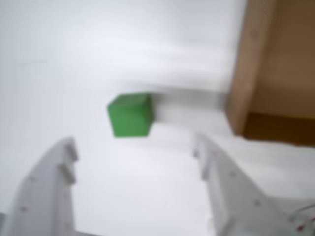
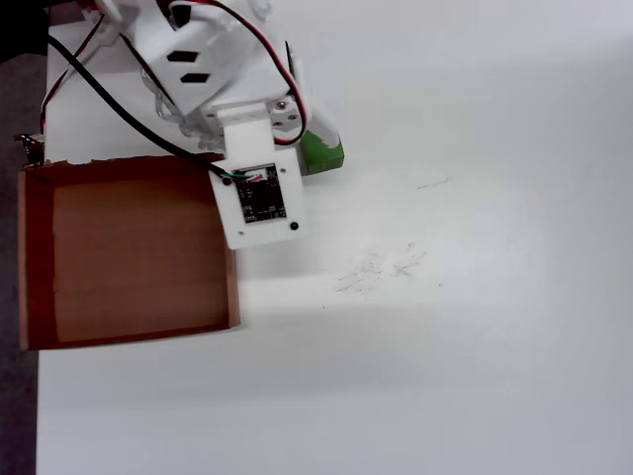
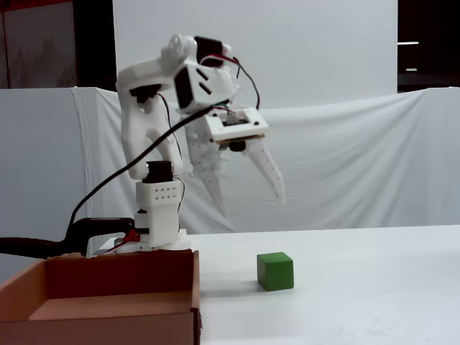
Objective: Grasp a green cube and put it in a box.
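The claw (image 3: 255,205) is seen raised well above the white bench (image 3: 374,287) in the fixed view, its two white fingers spread wide and pointing downward, with nothing held between them. In the wrist view the same spread is shown: one finger (image 1: 54,182) is seen at the lower left and the other at the lower right, with bare bench between them.

The green cube (image 3: 275,271) is found resting on the bench, below the claw and apart from it. In the wrist view the green cube (image 1: 130,115) lies ahead of the fingertips, just left of a corner of the box (image 1: 246,73). In the overhead view only part of the green cube (image 2: 324,152) is seen, the rest being hidden by the arm.

The box (image 2: 129,252), an open brown cardboard tray, is placed at the left of the overhead view, near the cube but not touching it. Its floor is seen bare.
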